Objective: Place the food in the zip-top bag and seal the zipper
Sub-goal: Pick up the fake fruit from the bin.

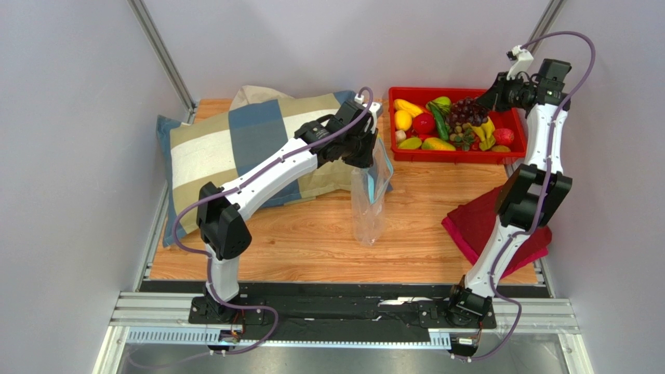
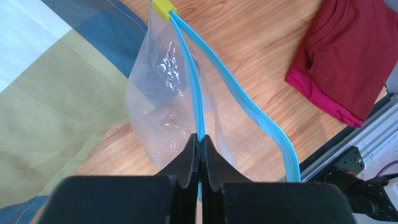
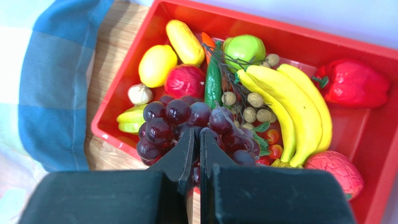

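The clear zip-top bag (image 1: pixel 368 206) hangs upright over the table, its mouth open. My left gripper (image 1: pixel 367 152) is shut on one side of the light blue zipper (image 2: pixel 196 93), near its end (image 2: pixel 201 137). The other zipper strip (image 2: pixel 252 114) bows away, and a yellow slider (image 2: pixel 163 7) sits at the far end. The bag (image 2: pixel 159 102) looks empty. My right gripper (image 1: pixel 488 100) is over the red tray (image 1: pixel 445 156), its fingers closed (image 3: pixel 196 133) in the dark purple grape bunch (image 3: pixel 173 121), which is toward the tray's back right. The grape bunch also shows from above (image 1: pixel 467 113).
The tray (image 3: pixel 373 46) holds bananas (image 3: pixel 289 93), a lemon (image 3: pixel 156 65), a red pepper (image 3: pixel 355 84), a green apple (image 3: pixel 243 46) and other pieces. A checked pillow (image 1: pixel 234 148) lies at the back left. A dark red cloth (image 1: pixel 480 222) lies under the right arm.
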Robot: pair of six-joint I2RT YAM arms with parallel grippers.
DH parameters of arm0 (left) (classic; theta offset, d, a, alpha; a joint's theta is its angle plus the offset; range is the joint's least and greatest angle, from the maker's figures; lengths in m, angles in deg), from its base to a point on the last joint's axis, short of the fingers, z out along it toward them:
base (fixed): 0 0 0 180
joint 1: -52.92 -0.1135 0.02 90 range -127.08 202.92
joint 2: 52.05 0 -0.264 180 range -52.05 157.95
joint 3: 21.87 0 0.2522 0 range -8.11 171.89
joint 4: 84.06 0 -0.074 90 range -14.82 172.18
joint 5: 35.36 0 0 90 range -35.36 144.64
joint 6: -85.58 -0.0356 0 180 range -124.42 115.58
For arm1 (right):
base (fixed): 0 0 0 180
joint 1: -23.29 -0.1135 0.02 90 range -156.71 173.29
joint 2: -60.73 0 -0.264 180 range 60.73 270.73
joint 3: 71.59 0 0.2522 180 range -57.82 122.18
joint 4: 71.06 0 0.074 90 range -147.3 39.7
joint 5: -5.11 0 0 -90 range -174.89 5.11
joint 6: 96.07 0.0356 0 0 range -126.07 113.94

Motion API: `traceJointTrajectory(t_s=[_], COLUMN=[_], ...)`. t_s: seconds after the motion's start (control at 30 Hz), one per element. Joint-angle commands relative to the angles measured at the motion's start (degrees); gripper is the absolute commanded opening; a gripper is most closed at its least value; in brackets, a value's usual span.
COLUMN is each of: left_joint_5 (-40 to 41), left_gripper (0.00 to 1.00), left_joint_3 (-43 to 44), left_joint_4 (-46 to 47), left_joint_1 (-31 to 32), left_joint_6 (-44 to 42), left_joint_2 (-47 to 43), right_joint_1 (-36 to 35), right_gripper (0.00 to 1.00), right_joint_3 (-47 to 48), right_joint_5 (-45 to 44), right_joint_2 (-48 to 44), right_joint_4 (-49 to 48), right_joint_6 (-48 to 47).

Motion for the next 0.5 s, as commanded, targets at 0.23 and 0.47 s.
traceJointTrajectory(t_s=[0.23,0.47], left_joint_5=[0.84,0.92], left_gripper=[0.0,0.0], left_joint_3=[0.4,0.92], left_joint_4=[0.4,0.31], left_joint_1=[-0.84,-0.84], left_joint_6=[0.83,1.79], left_joint_2=[0.59,1.12], right_joint_1=[-0.29,-0.29], right_gripper=[0.0,0.0], right_joint_3=[-1.06,-5.9], right_joint_5=[2.59,7.86], right_joint_2=[-1.16,-10.92], right_joint_4=[-6.49,-7.54], right_joint_6=[7.17,10.42])
